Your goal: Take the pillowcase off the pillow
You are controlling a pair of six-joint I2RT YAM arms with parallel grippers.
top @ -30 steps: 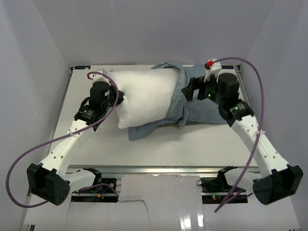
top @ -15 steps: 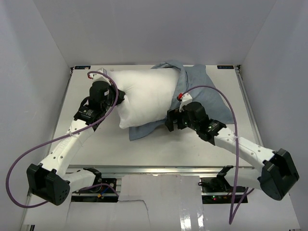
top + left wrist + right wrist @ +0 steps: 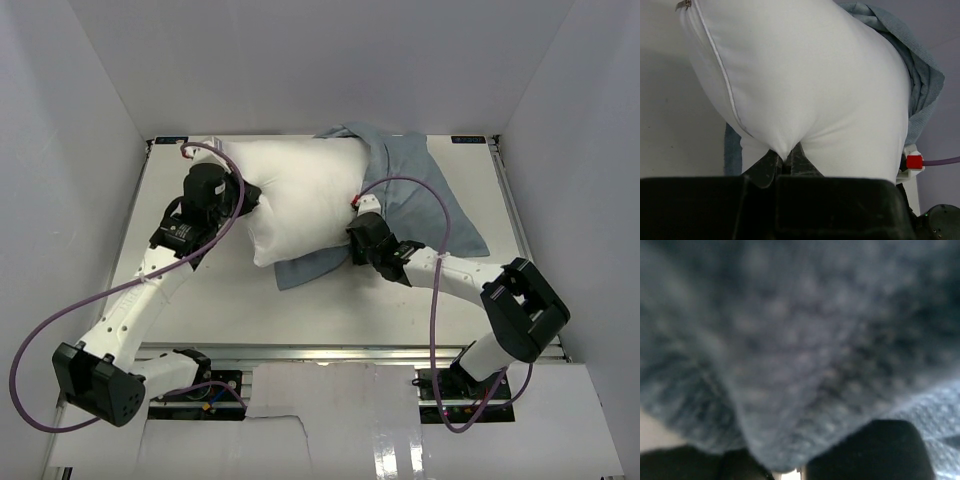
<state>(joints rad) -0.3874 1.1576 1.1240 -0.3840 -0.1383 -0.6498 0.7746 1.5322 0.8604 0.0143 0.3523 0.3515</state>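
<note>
- While the left gripper (image 3: 785,159) clamps shut on the pillow (image 3: 300,200) near the desk's (image 3: 200,300) left edge, the pillowcase (image 3: 430,195) sheathes only its right end.
- The right gripper (image 3: 353,243) sits amid blurred cloth and has just clamped it; the next move is to drag the pillowcase rightward.

Your left arm (image 3: 132,303) and right arm (image 3: 456,270) are white shells with black joints, dark grey fingers (image 3: 766,168); each trails a purple cable (image 3: 942,160), red-plugged.

White table (image 3: 300,315) under a puffy white pillow (image 3: 300,195) and crumpled grey-blue pillowcase (image 3: 405,160).
</note>
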